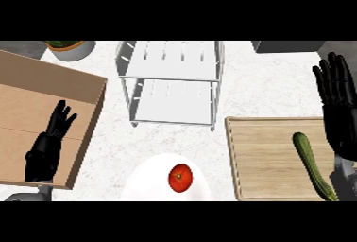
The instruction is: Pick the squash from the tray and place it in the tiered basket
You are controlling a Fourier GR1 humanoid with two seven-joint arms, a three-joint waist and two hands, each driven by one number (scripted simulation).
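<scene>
One green squash lies on one wooden tray, lower right; one tiered basket upper centre — two hands, left and right, both open, fingers straight.

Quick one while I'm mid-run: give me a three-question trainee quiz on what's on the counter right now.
1. True or false: the squash lies on the wooden tray.
2. What sits on the white plate? A) tomato B) lemon C) cup
3. Fill in: the tiered basket holds ____ so far.

Key:
1. True; the right hand is open beside it, the left hand open too.
2. A, the tomato.
3. Nothing.
</scene>
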